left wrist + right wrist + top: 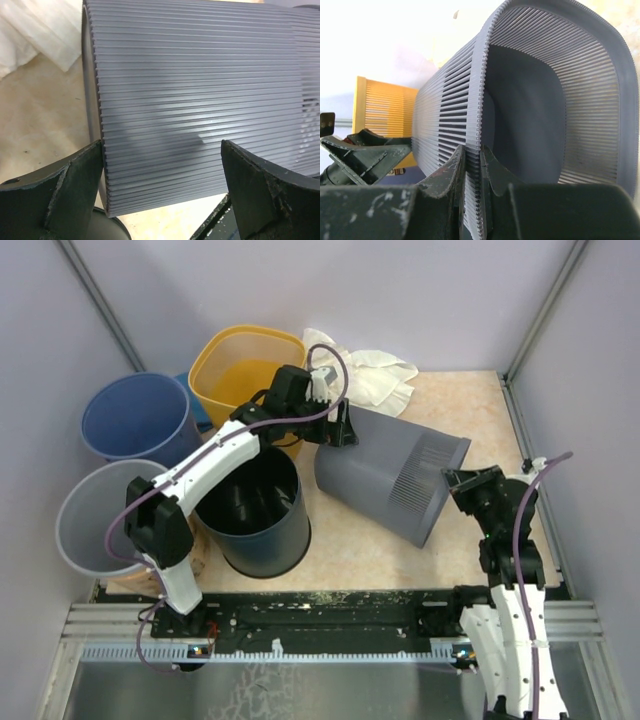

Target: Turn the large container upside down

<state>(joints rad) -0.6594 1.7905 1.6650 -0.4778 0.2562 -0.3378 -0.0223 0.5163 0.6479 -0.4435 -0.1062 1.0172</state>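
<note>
The grey bin [385, 475] lies sideways, the right gripper [472, 159] pinching its rim, the left gripper [343, 428] open at its bottom.

grey container [200, 90] overrunning my left wrist view at top and right, white cloth [378, 375] and clear bucket [85, 525] each partly masked by my left arm [215, 455] from above

The large container [385, 475] lies sideways right of an upright bin [268, 545].
</note>
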